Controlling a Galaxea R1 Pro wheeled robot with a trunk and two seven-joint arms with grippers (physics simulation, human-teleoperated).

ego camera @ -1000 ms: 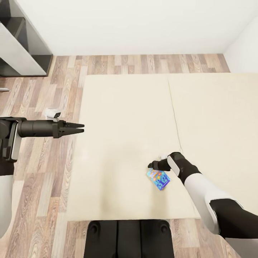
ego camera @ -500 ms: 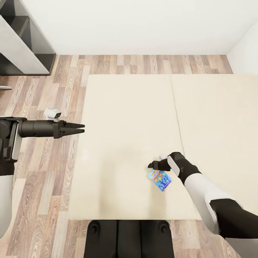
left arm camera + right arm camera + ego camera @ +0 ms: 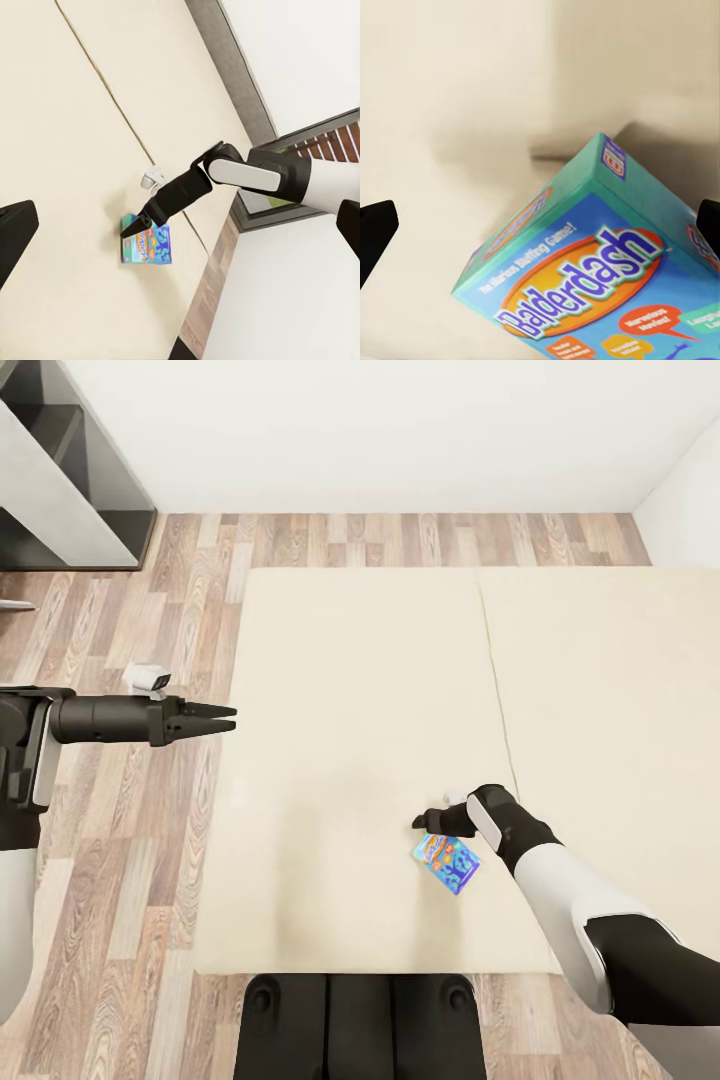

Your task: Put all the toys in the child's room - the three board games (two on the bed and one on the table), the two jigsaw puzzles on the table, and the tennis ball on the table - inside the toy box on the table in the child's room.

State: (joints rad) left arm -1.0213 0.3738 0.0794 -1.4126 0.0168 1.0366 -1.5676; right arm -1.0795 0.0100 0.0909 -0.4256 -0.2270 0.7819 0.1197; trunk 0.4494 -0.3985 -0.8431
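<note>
Low in the centre of the head view, a small flat blue card board game box printed with bright orange and the word Balderdash lies flat on the wide bed with its two-part beige mattress, close to the mattress's near edge and just left of the seam that runs down between the two mattress parts. The right gripper, black with a white-and-black forearm reaching in from the lower right of the frame, hovers just above the box's upper edge, its tips pointing left; in the left wrist view the same gripper ends right at the top of the box, with its fingers looking close together, while the right wrist view shows only two dark tips at the far side edges of the frame with the box between and beyond them, so how wide the fingers stand cannot be told for sure. The left gripper is held out at the middle left of the head view, over the wood-plank floor just beside the bed's left edge, its two thin dark fingers wide apart and holding nothing. A dark grey shelf unit with white sides stands in the upper left corner against the plain white wall.
</note>
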